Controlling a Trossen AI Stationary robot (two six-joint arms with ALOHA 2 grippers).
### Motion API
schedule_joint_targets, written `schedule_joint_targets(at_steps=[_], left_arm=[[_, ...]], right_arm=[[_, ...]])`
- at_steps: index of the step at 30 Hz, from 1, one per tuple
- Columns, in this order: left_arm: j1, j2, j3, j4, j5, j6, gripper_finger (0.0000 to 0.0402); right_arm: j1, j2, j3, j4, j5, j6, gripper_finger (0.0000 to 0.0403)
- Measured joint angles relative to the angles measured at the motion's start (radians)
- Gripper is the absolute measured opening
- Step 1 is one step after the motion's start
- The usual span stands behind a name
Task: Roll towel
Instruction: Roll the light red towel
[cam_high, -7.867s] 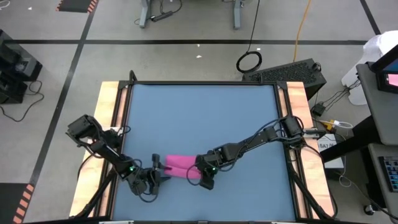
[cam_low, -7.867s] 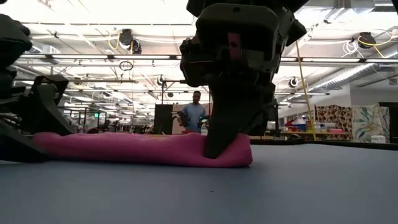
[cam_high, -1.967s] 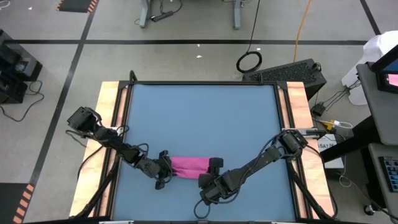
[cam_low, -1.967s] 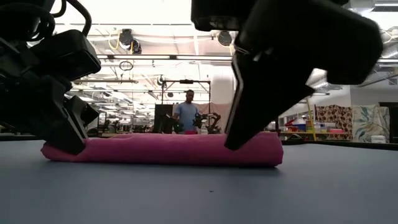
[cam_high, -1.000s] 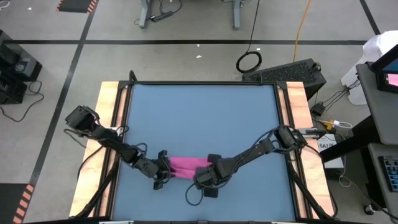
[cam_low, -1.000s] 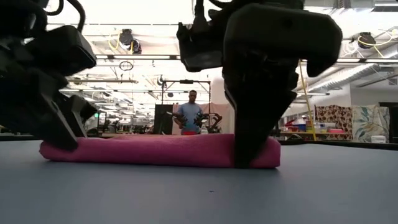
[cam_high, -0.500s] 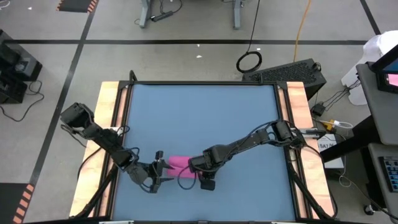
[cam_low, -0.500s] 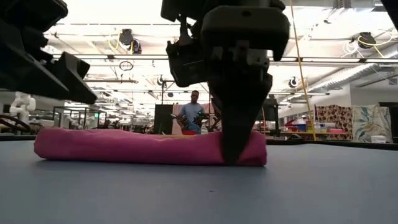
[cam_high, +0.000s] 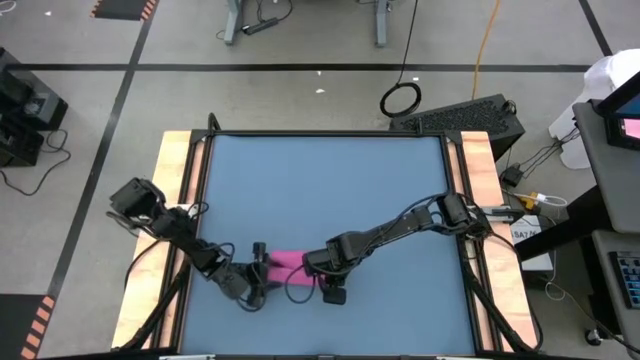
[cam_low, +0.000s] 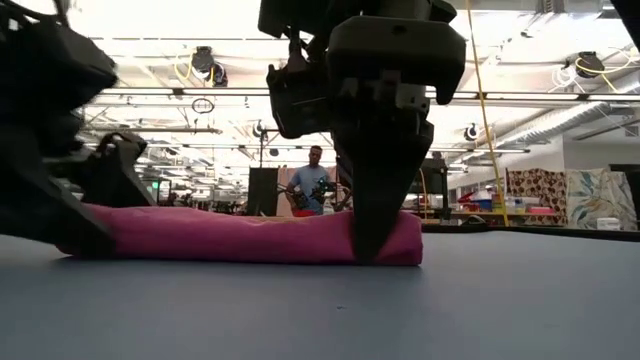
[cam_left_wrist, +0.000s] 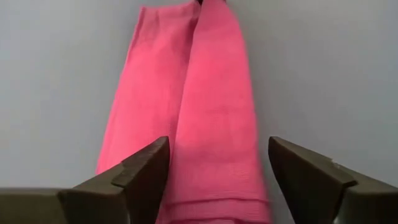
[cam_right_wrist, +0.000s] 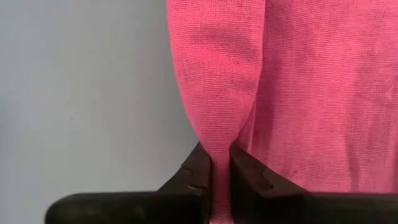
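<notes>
The towel (cam_high: 287, 261) is a magenta-pink cloth gathered into a long narrow band, lying flat on the blue table near its front edge. In the low view the towel (cam_low: 230, 237) runs left to right. My right gripper (cam_right_wrist: 221, 180) is shut on the towel at its right end; in the high view my right gripper (cam_high: 314, 267) covers that end. My left gripper (cam_left_wrist: 214, 180) is open at the towel's left end, one finger on each side of the band (cam_left_wrist: 205, 112), holding nothing. The low view shows my left gripper (cam_low: 90, 212) low over the table. My right gripper pinches a raised fold of the towel (cam_right_wrist: 217, 146) between its two fingers (cam_right_wrist: 199, 175), near the towel's right end (cam_low: 395, 240). The fingers come steeply from above. The fold stands up as a narrow ridge. The rest of the towel lies on the table.
Light wooden rails (cam_high: 178, 200) run along the table's left and right sides. A wide bare stretch of blue tabletop (cam_high: 320, 190) lies on the far side of the towel. A dark cable loop (cam_high: 297, 290) hangs beside my right gripper. A person (cam_low: 315, 185) stands far off in the room.
My left gripper has lifted off the towel's left end and come down again with its fingers on either side of that end. My right gripper has stayed at the towel's right end.
</notes>
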Motion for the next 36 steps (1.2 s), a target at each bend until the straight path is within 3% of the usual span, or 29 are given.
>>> schedule_joint_targets(at_steps=[4, 12, 15, 18, 28, 36], left_arm=[[0.037, 0.009, 0.000, -0.003, 0.079, -0.033, 0.0252], [0.051, 0.008, 0.001, 0.005, 0.090, -0.054, 0.0110], [0.048, 0.008, 0.001, 0.009, 0.105, -0.056, 0.0085], [0.039, 0.008, 0.002, 0.008, 0.122, -0.075, 0.0101], [-0.031, -0.021, 0.002, 0.010, 0.057, -0.079, 0.0240], [-0.119, -0.061, 0.002, 0.019, -0.088, -0.027, 0.0256]], right_arm=[[0.003, -0.001, 0.000, 0.000, 0.005, -0.013, 0.0020], [0.024, -0.002, 0.000, 0.000, 0.012, 0.014, 0.0020], [0.030, -0.002, 0.000, 0.000, 0.011, 0.016, 0.0020], [0.030, -0.002, 0.000, 0.000, 0.008, 0.023, 0.0020], [0.031, -0.002, 0.000, 0.020, 0.005, 0.039, 0.0020], [0.032, -0.002, 0.000, 0.024, 0.005, 0.065, 0.0020]])
